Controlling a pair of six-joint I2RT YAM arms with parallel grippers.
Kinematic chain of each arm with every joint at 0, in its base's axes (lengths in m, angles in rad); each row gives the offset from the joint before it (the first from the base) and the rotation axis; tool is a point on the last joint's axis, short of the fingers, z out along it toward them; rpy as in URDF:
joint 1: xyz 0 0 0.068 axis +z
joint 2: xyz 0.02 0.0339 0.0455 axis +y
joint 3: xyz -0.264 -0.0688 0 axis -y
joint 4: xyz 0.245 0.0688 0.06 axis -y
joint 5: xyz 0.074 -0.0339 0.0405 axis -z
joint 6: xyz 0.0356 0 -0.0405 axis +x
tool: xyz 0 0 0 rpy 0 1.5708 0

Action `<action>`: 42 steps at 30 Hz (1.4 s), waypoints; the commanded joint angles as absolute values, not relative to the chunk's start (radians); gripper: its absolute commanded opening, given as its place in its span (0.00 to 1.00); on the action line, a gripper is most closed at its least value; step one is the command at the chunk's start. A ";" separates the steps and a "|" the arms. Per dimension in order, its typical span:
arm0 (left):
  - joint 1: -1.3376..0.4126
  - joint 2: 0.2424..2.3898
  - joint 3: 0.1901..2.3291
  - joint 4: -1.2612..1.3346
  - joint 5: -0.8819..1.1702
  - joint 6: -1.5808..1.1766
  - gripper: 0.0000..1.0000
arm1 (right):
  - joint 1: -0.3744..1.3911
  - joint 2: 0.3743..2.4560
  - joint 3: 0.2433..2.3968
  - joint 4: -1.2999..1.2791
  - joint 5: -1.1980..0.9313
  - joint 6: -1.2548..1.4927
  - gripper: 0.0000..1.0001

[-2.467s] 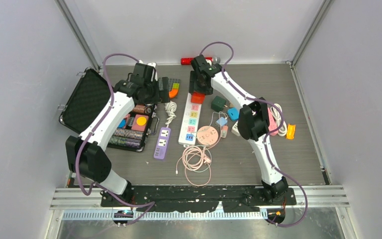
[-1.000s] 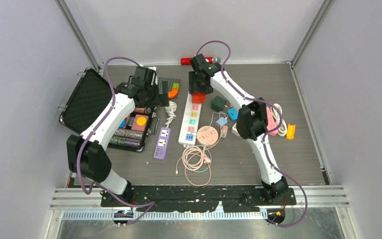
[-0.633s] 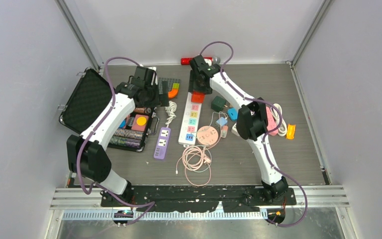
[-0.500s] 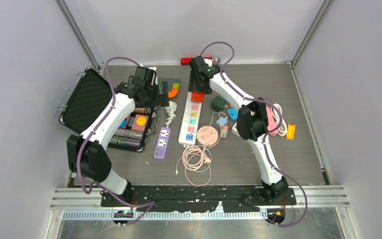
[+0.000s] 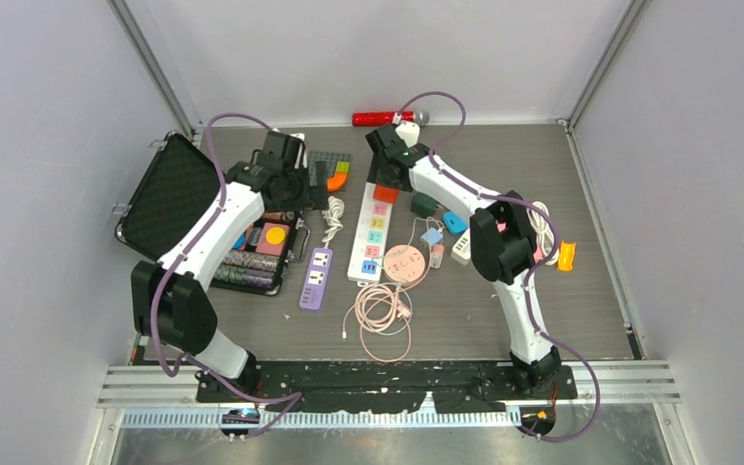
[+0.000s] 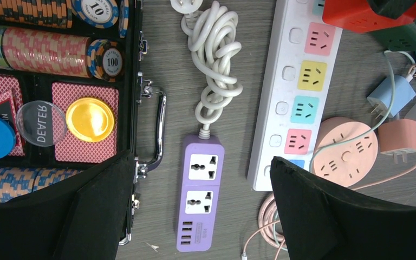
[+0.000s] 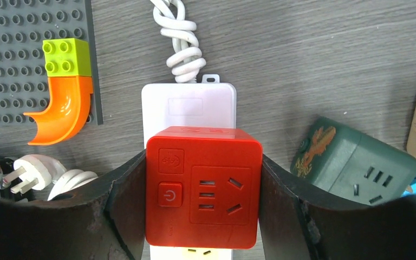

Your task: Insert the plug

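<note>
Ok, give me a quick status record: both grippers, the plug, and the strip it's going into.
right gripper: closed on the red cube adapter, one finger against each side
adapter position: on the cord end of the white power strip
seating: cannot tell whether it is fully pushed in
left gripper: open, empty, above the purple power strip

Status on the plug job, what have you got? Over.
Left tool open, empty, over purple strip. Right tool clamped on red plug cube atop white strip, cord end; seating unclear. Green adapter close alongside.
</note>
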State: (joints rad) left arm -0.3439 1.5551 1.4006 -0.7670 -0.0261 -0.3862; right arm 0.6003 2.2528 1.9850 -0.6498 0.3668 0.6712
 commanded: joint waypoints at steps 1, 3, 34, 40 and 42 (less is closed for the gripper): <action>-0.337 1.547 1.386 -0.737 -0.035 -0.390 0.93 | 0.640 2.236 1.883 -0.747 0.451 0.689 0.05; -0.337 1.543 1.378 -0.733 -0.036 -0.390 0.93 | 0.644 2.232 1.872 -0.739 0.463 0.693 0.05; -0.337 1.497 1.284 -0.678 -0.010 -0.399 0.92 | 0.658 2.086 1.678 -0.282 0.565 0.637 0.05; -0.337 1.503 1.284 -0.677 -0.009 -0.402 0.92 | 0.660 2.071 1.652 -0.220 0.602 0.604 0.05; -0.337 1.501 1.285 -0.676 -0.009 -0.402 0.92 | 0.662 2.077 1.655 -0.218 0.608 0.599 0.05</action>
State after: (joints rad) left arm -0.3439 1.5394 1.2861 -0.7124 -0.0212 -0.3901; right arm 0.6556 2.1185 1.6566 -0.2684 0.5465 0.6300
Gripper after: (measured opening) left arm 0.922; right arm 0.662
